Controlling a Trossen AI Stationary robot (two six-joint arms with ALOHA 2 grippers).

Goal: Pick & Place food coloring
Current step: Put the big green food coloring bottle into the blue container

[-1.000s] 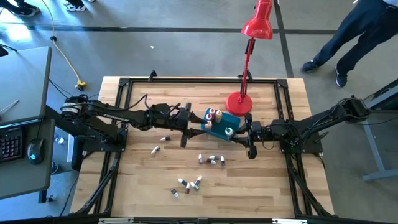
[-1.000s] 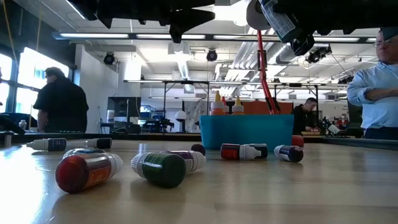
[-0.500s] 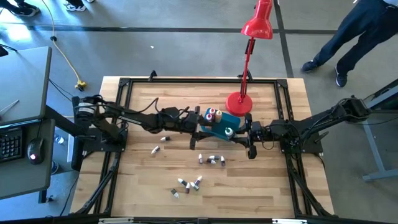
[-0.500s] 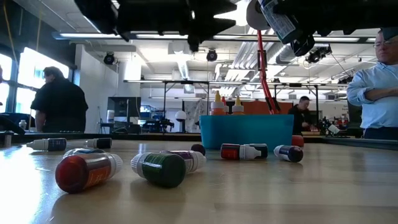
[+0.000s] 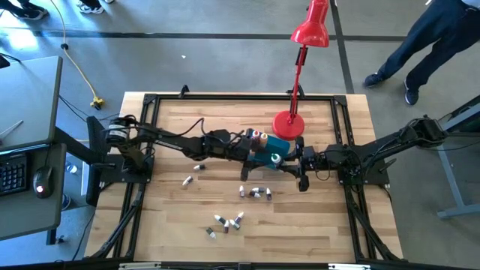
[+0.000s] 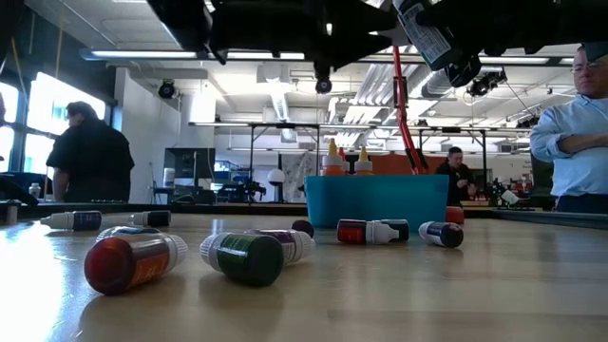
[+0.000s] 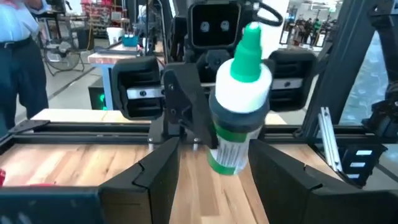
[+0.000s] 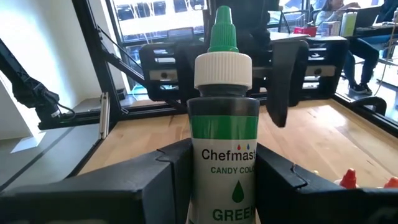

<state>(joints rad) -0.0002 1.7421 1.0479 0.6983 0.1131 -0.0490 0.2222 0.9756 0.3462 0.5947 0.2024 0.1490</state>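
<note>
Right claw (image 8: 222,151): closed on the body of one green food-coloring bottle (image 8: 224,124), which stands upright between its fingers with the pointed green tip up. In the high view this bottle is held above the desk (image 5: 180,120), at the right near corner of the teal tub (image 5: 276,143).

Left claw (image 7: 214,151): part open and empty, reaching in from the left over the tub to face the right claw. Its two fingers are still short of the held green bottle.

Bottles in the tub: two with orange-yellow tips (image 6: 332,158), upright at its far left end.

Bottles lying on the desk, high view:
- Two small pale ones (image 5: 199,167), apart from each other, left of centre.
- A short row (image 5: 255,193) just near of the tub, about four; the exact count cannot be told.
- A loose cluster (image 5: 225,222) nearer still, about five; again the count is uncertain.

The low view shows one red bottle (image 6: 128,261) and one dark green bottle (image 6: 249,257) lying closest to the camera.

Other items: one red desk lamp (image 5: 289,124), its base just far right of the tub. The low view shows one person (image 6: 579,142) standing at the right, beyond the desk.
</note>
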